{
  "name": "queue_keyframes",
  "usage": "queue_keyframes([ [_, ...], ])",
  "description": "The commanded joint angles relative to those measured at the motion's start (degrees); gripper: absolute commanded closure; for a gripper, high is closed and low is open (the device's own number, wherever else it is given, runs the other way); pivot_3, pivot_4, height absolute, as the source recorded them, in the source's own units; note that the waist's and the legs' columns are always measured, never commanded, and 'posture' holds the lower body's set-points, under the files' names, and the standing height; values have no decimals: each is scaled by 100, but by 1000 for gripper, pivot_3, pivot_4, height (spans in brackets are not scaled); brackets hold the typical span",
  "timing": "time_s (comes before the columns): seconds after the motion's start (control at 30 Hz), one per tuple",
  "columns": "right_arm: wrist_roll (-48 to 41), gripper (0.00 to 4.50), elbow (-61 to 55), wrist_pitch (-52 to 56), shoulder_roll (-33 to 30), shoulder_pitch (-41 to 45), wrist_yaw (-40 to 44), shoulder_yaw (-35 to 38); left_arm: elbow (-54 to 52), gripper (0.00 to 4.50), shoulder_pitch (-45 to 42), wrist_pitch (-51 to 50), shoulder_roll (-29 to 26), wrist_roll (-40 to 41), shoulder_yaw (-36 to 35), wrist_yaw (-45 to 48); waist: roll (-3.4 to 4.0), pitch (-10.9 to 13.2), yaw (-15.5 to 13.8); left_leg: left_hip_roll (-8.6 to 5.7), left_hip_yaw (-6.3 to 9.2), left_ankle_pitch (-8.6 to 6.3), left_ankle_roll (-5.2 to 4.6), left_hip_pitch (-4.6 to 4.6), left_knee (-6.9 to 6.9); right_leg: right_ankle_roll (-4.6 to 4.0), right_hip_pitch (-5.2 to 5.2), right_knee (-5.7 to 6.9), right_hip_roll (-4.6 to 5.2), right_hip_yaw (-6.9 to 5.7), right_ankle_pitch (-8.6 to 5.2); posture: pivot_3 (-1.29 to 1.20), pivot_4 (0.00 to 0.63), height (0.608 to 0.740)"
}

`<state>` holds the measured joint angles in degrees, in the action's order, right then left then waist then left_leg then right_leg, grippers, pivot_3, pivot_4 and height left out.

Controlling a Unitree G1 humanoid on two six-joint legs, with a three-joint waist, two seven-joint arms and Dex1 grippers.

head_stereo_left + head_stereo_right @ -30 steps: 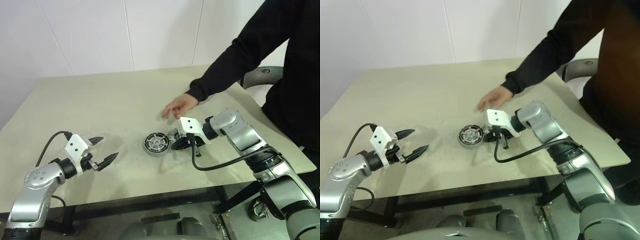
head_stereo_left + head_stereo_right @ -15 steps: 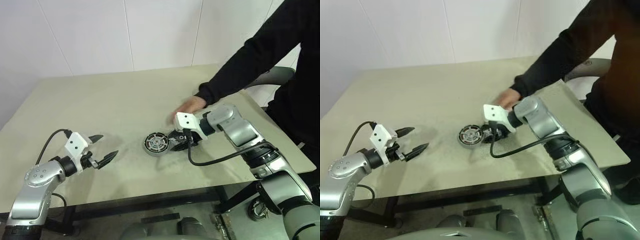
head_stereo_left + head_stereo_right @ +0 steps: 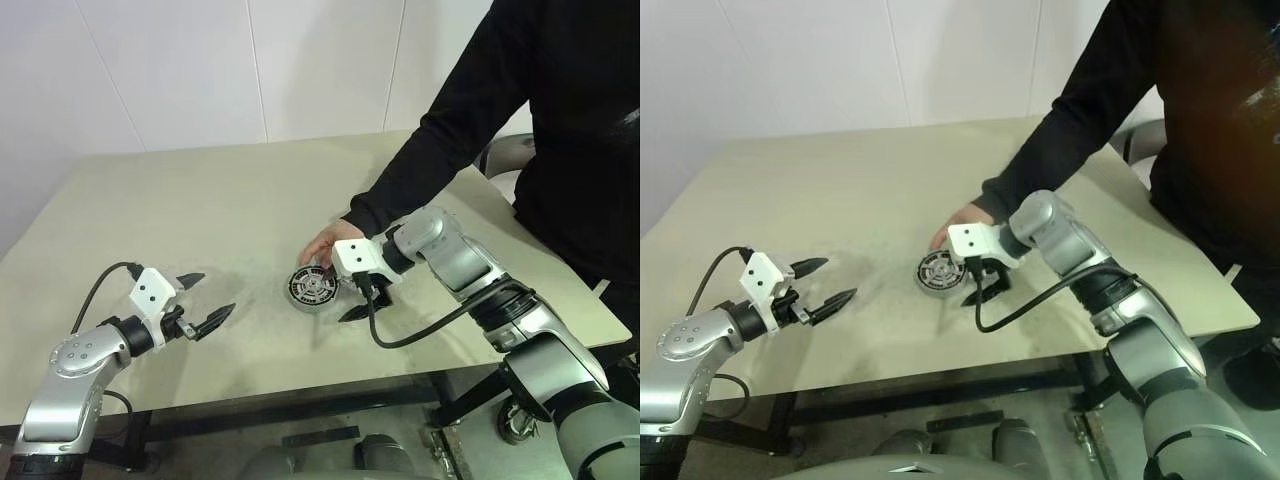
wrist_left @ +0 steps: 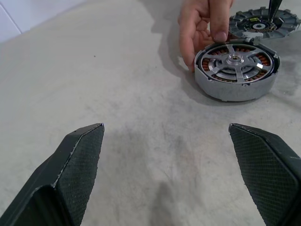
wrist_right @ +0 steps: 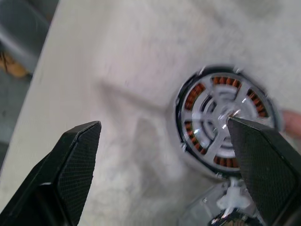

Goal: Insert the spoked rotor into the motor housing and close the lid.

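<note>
On the bench point(image 3: 200, 190), a person's hand point(image 3: 325, 243) touches the motor housing point(image 3: 312, 288) at frame centre, spoked rotor point(image 4: 235, 61) seated inside. The lid point(image 4: 263, 22) lies just to the right. Right tool point(image 3: 358, 297) beside it, fingers apart; left tool point(image 3: 205, 300) lower left, fingers apart.

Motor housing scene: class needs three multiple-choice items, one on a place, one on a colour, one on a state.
1. The flat grey metal lid lies: A on the beige table beside the round silver-rimmed motor housing; B on the housing; C in a gripper.
2. The housing's coils are: A blue; B copper-brown; C green.
3. The left gripper is: A shut; B holding the lid; C open, empty.
Key: A, it rests on the table; B, coppery windings show; C, fingers apart, nothing between.
</note>
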<state>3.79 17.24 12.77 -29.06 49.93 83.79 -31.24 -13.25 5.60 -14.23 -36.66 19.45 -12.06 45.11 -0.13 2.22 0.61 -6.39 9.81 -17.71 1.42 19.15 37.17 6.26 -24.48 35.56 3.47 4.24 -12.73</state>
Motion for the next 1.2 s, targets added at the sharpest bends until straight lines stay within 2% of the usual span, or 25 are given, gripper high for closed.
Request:
queue_keyframes([
  [0.03,127,31,38,-3,122,228,33,-61,-111,0,-106,108,-19,30,-78,-31,0,0,4,0,0,0,1,-1,0,-1,0,1,0,0,0,0,0,740],
  [0.53,976,31,1456,-668,835,743,-196,-457,-129,0,-143,112,55,-15,-26,-81,-1,-1,16,1,-4,5,9,-13,0,-7,0,16,-1,-1,4,0,0,740],
  [0.7,1186,1593,1789,-869,1008,863,-275,-501,-126,0,-124,134,64,-16,-51,-91,-1,-1,18,2,-15,7,12,-36,-2,-9,2,40,1,0,4,0,0,740],
  [0.97,1218,4432,1728,-882,1076,940,-245,-405,-119,0,-115,168,72,-28,-56,-108,0,1,20,2,-16,9,15,-46,-2,-10,7,48,0,0,4,0,0,740],
  [1.2,1165,4481,1515,-988,1040,920,-162,-373,-77,0,-152,192,77,-28,-38,-119,0,0,18,3,-19,8,15,-47,-4,-10,4,48,1,0,4,0,0,740],
])
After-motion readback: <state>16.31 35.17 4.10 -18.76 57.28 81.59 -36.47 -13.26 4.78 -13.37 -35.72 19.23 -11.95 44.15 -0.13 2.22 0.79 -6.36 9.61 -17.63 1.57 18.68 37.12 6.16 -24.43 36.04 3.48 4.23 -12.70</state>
